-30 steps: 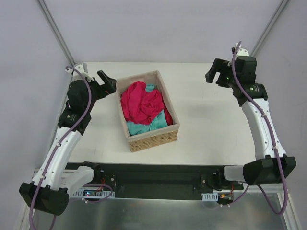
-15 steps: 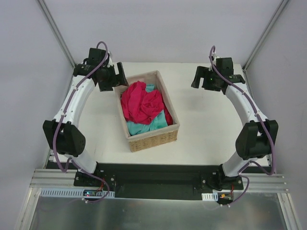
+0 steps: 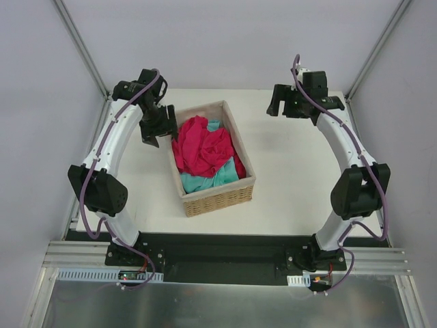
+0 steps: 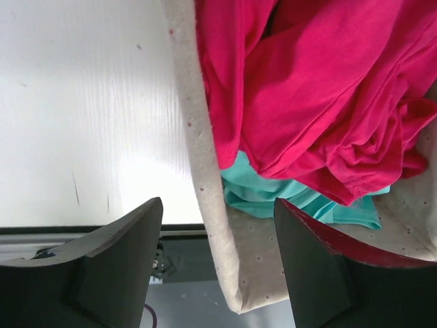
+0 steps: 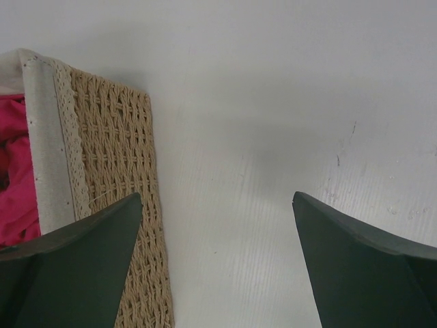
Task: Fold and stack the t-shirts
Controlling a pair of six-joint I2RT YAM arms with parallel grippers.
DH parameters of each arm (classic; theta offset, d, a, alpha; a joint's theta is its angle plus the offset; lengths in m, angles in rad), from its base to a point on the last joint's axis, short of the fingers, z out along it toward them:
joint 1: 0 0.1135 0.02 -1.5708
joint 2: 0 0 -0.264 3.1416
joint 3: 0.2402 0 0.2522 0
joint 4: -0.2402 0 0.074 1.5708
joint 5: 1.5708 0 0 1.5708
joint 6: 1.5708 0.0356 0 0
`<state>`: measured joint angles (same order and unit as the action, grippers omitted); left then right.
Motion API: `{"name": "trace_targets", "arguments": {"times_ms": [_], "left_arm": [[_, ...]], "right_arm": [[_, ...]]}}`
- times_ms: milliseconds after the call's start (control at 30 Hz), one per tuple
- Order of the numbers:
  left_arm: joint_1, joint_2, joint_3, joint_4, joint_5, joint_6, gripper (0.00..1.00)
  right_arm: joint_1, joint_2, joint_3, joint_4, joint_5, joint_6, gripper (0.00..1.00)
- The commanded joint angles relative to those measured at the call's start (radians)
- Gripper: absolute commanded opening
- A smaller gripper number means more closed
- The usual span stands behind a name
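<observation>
The t-shirts (image 3: 201,147) are soft cloth, the basket (image 3: 218,198) rough wicker

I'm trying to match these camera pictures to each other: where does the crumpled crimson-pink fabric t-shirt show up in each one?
Top external: crimson-pink t-shirt heaped at centre, inside the woven wicker basket.
Left wrist: t-shirt fills the upper right.
Right wrist: a sliver at the left edge.
Shared landmark: the basket's pale cloth-lined rim.
</observation>
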<state>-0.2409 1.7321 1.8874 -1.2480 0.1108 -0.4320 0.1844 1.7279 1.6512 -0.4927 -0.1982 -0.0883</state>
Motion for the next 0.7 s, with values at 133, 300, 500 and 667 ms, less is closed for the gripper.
{"name": "trace_targets", "arguments": {"times_ms": [133,300,500,667], "left_arm": [[0.002,0.017,0.085,-0.185,-0.031,-0.033,0.58],[-0.008,0.012,0.009,-0.147,-0.083,-0.053,0.53],[-0.017,0.003,-0.177,0.024,-0.065,-0.070,0.45],[-0.047,0.032,-0.243,0.059,-0.086,-0.067,0.17]], "right_arm": [[0.016,0.035,0.081,-0.011,-0.024,-0.013,0.96],[0.027,0.053,0.119,-0.017,-0.024,-0.024,0.96],[0.032,0.059,0.111,-0.004,-0.033,-0.019,0.96],[0.036,0.056,0.113,-0.004,-0.037,-0.022,0.97]]}}
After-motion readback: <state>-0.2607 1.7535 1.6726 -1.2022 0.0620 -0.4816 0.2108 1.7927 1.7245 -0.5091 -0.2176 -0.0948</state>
